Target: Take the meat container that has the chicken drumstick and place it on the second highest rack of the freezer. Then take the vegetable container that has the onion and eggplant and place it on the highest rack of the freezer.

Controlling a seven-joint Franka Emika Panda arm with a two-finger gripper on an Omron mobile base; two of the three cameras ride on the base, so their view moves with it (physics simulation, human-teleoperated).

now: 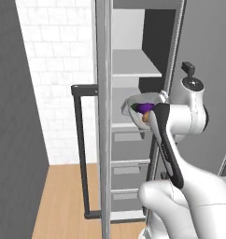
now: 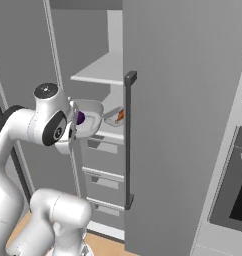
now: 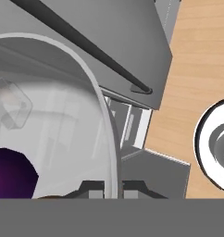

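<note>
Leftmost in the left base view, a dark door handle [image 1: 80, 149] was seen against the white tiled wall [image 1: 59, 70], with the wooden floor [image 1: 63, 200] below it. Further right, the vegetable container [image 1: 142, 111] was held up in front of the open freezer [image 1: 133, 60], its clear bowl open side up, with the purple eggplant [image 1: 144, 108] and an orange-brown piece, taken to be the onion [image 1: 146, 118], visible inside. The container was level with the gap beneath a grey shelf [image 1: 135, 69] and had not been set on any rack. The gripper [image 3: 113, 187] was seen at the bottom of the hand view, its two dark tips standing on either side of the container's curved rim, so it was judged to be clamped on that rim, the tips only narrowly apart. In the right base view, the bowl [image 2: 87, 118] was seen just beside the arm's wrist, and to its right a second container [image 2: 115, 117] with something orange inside rested on a freezer rack, next to the grey door [image 2: 178, 120].
</note>
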